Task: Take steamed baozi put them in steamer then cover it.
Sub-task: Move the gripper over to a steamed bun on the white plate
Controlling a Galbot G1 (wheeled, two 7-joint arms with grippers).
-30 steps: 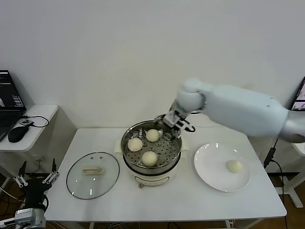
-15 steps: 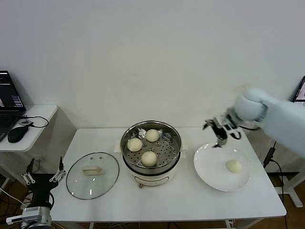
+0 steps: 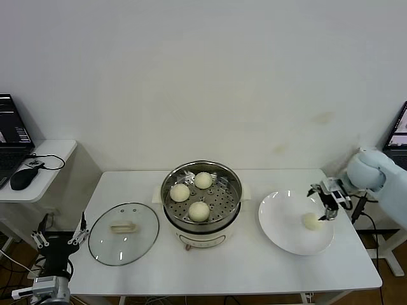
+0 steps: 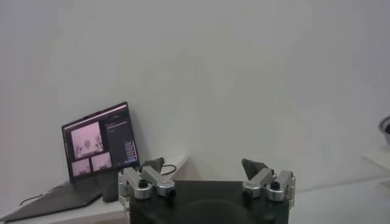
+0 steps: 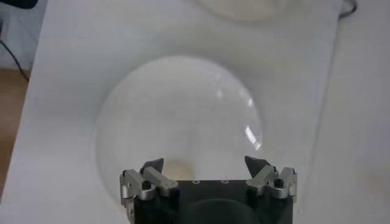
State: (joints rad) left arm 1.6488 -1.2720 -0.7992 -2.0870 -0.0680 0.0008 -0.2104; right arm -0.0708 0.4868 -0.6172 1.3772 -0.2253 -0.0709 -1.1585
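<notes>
The steel steamer [image 3: 234, 204] stands mid-table on its white base and holds three baozi [image 3: 199, 211] on its perforated tray. A fourth baozi [image 3: 311, 221] lies on the white plate [image 3: 283, 230] to the right. My right gripper [image 3: 326, 202] is open and empty, just above and right of that baozi. In the right wrist view the plate [image 5: 183, 115] lies under the open right gripper [image 5: 204, 163], with the baozi [image 5: 178, 168] partly hidden at the gripper's body. The glass cover [image 3: 123, 232] lies flat on the table left of the steamer. My left gripper [image 3: 58, 237] is open and parked low at the left.
A side table [image 3: 38, 166] at the far left holds a laptop [image 3: 13, 136] and a mouse [image 3: 23, 179]. The laptop [image 4: 97, 146] also shows in the left wrist view. The table's right edge runs close beyond the plate.
My right arm has swung from the steamer's back rim to the right and down, over the plate beside the last baozi. The left arm has hardly moved.
</notes>
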